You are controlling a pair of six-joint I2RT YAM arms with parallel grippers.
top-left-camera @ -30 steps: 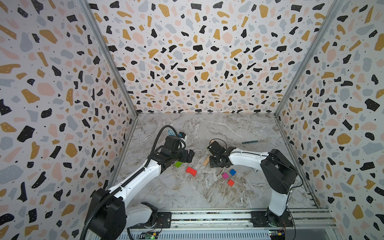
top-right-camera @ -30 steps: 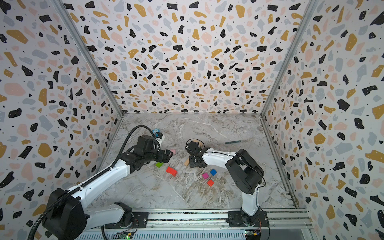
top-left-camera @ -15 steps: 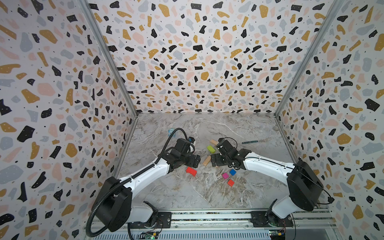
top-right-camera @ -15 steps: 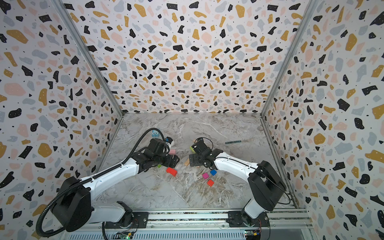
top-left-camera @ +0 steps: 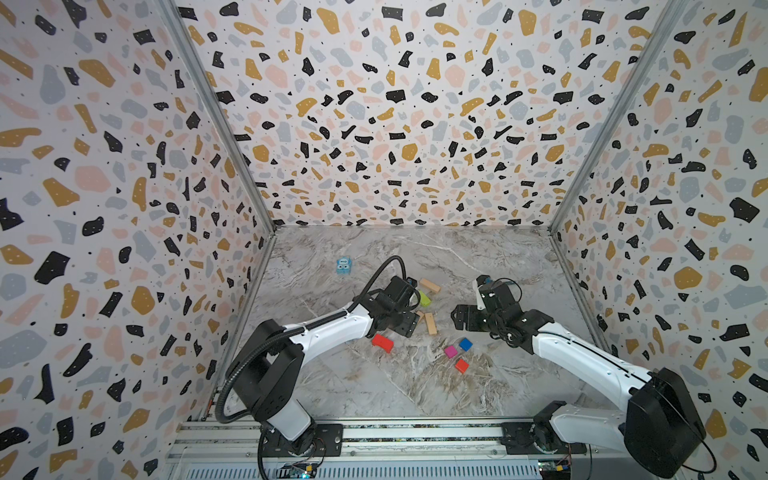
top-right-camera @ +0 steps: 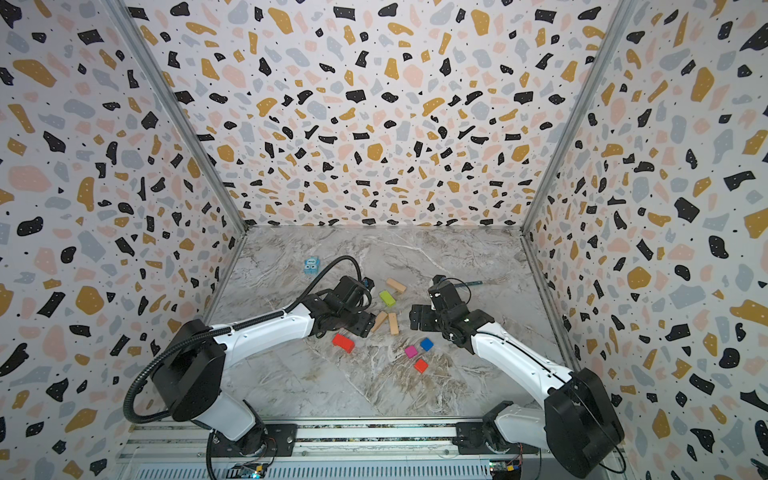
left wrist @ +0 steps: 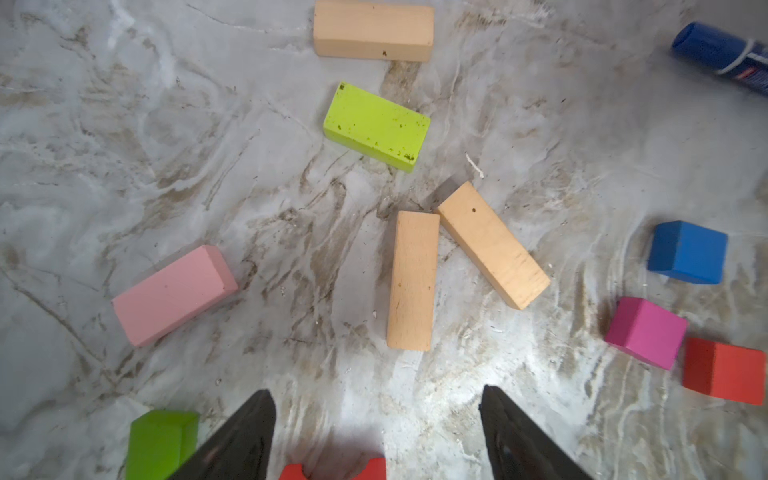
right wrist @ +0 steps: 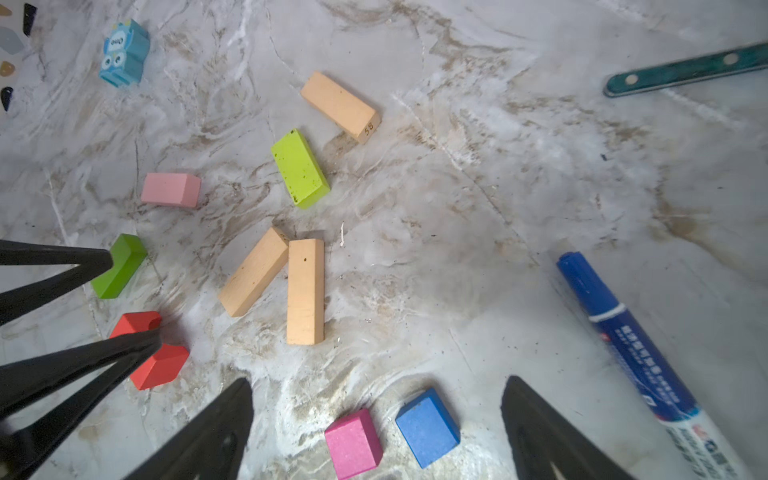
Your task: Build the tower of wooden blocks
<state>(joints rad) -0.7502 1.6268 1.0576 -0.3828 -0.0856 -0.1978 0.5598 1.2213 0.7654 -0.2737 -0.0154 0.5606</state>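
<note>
Evidently no tower is begun: wood blocks [right wrist: 305,291] lie scattered, cubes [top-left-camera: 450,351] at five o'clock of the tan pair [top-left-camera: 431,323]. The left gripper [left wrist: 374,399] and right gripper [right wrist: 376,382] are held open, empty; base blocks need squaring.

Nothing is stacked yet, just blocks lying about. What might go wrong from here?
1. The straight tan block touches the slanted tan block at one end; lifting either may drag the other.
2. The magenta cube and blue cube sit close together by the open right gripper; grabbing one might knock its neighbour.
3. The open left gripper and the right one hover near the same cluster, so they might collide.
</note>
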